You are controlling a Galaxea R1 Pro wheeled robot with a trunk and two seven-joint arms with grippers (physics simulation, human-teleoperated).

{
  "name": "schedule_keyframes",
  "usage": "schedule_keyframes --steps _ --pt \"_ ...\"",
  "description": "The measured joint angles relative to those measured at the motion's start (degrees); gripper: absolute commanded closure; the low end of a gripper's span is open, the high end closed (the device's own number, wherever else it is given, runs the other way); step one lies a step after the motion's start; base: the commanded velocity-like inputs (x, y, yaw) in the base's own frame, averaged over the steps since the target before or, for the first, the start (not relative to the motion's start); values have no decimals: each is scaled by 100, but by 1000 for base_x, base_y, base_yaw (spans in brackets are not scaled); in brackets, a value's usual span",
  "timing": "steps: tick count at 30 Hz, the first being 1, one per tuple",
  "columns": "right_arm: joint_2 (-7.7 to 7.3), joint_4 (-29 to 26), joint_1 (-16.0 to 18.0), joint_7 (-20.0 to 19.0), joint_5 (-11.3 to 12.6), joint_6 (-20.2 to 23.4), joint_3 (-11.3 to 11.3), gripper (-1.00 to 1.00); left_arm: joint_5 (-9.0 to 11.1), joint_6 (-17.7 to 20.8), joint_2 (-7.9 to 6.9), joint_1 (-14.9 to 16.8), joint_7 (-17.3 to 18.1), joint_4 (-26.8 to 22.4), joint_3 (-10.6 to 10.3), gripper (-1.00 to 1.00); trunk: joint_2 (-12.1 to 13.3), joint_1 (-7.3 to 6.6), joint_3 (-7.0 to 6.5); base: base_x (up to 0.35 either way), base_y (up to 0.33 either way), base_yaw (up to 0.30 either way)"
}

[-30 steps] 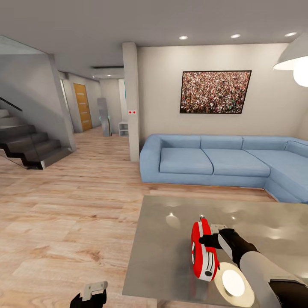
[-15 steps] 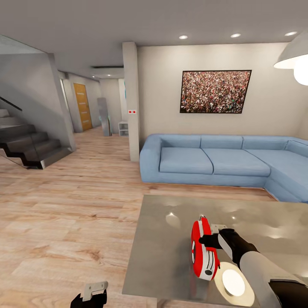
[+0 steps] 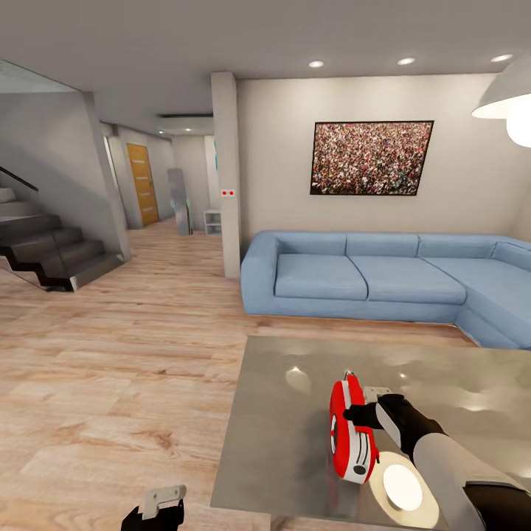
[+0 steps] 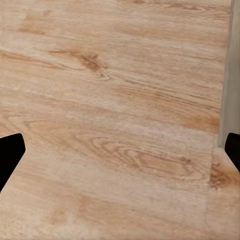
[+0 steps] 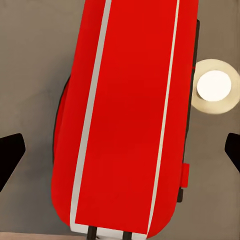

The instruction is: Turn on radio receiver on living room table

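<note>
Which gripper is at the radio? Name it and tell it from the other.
The right gripper: it sits against the red radio receiver over the grey table. The left gripper hangs apart, off the table's edge, over the wood floor.

One red radio (image 3: 350, 431) stands on one grey table (image 3: 295, 442). One blue sofa (image 3: 383, 284) sits under one framed picture (image 3: 371, 158). One pendant lamp (image 3: 509, 107) hangs at the edge, and three ceiling spotlights (image 3: 405, 62) glow. One staircase (image 3: 44, 247) and one orange door (image 3: 141, 184) show. Two grippers are visible: the left gripper (image 3: 158, 505) and the right gripper (image 3: 369, 407).
</note>
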State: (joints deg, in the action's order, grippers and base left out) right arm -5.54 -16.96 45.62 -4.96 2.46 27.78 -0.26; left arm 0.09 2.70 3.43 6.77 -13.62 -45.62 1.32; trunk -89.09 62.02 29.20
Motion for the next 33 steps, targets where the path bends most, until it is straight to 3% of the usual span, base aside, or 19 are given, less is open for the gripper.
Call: schedule_keyframes --steps 11,24,33 --pt "0 0 0 -12 4 -1 0 -100 0 1 -8 0 -9 0 0 -100 0 0 0 0 0 0" --pt "0 0 0 -1 2 -1 0 -100 0 2 -5 0 17 0 0 -100 -239 131 107 0 0 0" --pt "0 0 0 1 1 -1 0 -100 0 1 0 0 13 0 0 -100 -241 132 108 0 0 0"
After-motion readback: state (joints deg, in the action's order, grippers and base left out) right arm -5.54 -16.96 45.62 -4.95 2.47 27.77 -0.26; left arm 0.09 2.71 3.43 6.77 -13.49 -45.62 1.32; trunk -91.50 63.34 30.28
